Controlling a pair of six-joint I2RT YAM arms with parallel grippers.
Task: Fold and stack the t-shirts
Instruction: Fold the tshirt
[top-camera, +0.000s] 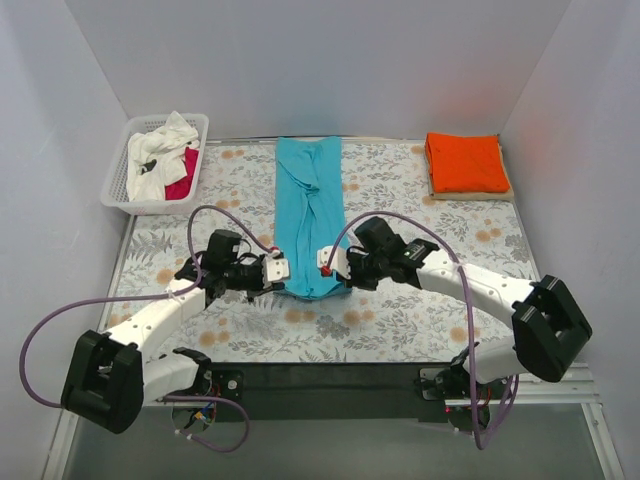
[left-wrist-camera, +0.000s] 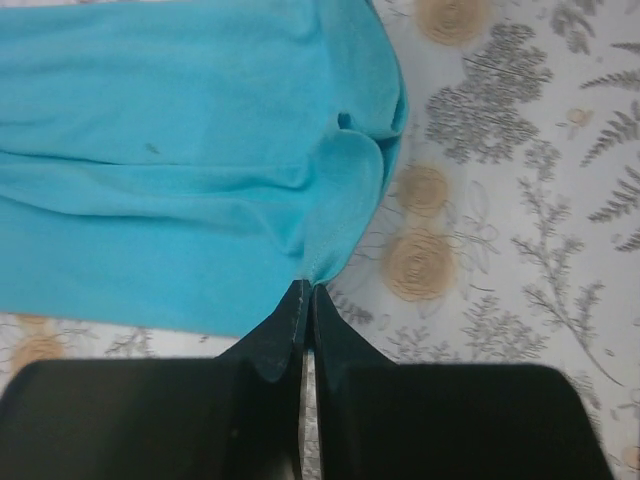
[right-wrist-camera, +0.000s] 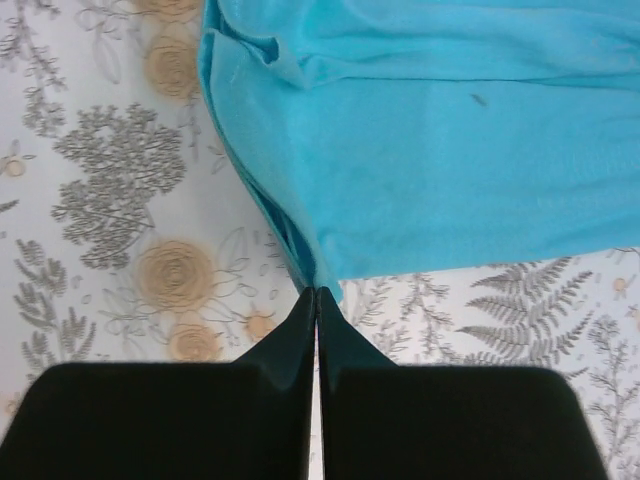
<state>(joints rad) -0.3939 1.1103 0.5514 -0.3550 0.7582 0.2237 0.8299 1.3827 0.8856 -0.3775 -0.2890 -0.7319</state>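
White walls (top-camera: 330, 60) all round, flowered table (top-camera: 420, 310) below me. Down the middle lies the teal shirt (top-camera: 308, 215), folded into a long narrow strip running from the far edge towards my bases. I'm at its near end, one arm at each corner. My left jaws are clenched on the near-left corner, with a fold of teal cloth pinched right at the tips. My right jaws are clamped on the near-right corner, tips pressed together over the edge. Far right, the orange shirt (top-camera: 466, 162) sits folded flat. Far left, the basket (top-camera: 150, 207) holds a crumpled white shirt (top-camera: 160, 150) and a red-pink shirt (top-camera: 183, 175).
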